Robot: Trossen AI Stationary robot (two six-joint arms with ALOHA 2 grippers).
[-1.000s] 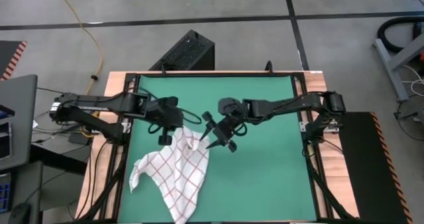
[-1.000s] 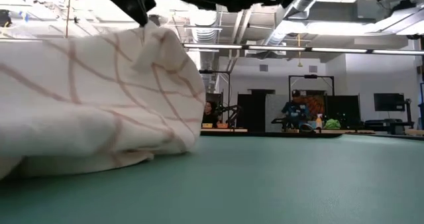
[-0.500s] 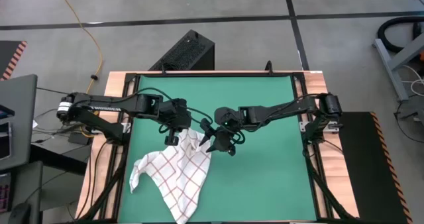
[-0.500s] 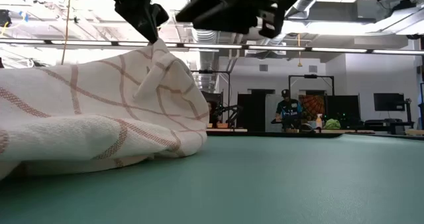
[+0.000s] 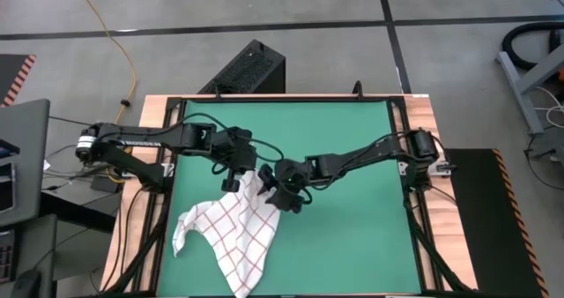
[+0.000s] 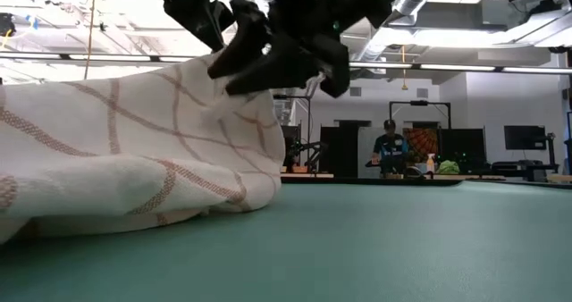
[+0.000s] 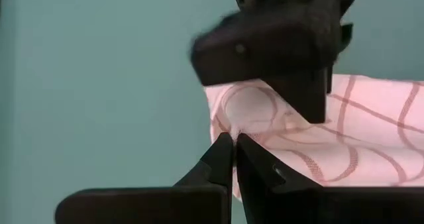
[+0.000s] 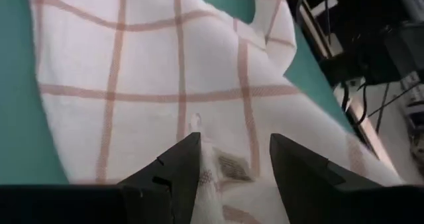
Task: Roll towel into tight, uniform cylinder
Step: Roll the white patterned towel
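The towel (image 5: 231,234), white with a red-brown grid, lies crumpled on the left half of the green mat (image 5: 352,157). Its far corner is raised and the rest slopes down to the mat (image 6: 134,159). My left gripper (image 5: 238,178) is shut on that raised corner. My right gripper (image 5: 284,194) stands open just right of it. In the right wrist view its two fingers (image 8: 180,164) straddle the cloth beside a small sewn label (image 8: 230,164). In the left wrist view the right gripper (image 7: 278,38) hangs right over the held corner. My left gripper pinches the towel's raised far corner (image 7: 228,126) between its two fingertips, coming slanting down from the table's left. That corner is lifted off the mat; the cloth drapes slack below it and its near part lies on the mat. My right gripper is close over the cloth, and I cannot tell whether its fingers (image 6: 239,62) touch it.
The mat's right half (image 5: 352,227) is bare green. A black frame (image 5: 401,157) edges the mat on the wooden table. A black box (image 5: 247,69) stands on the floor beyond the far edge. People stand far off in the room behind (image 6: 389,150).
My right gripper has come down and toward the table's left, rolling about its own line, until its open fingers stand at the towel's raised corner. My left gripper has carried that corner a little toward the right and lower. The towel's near part has stayed on the mat.
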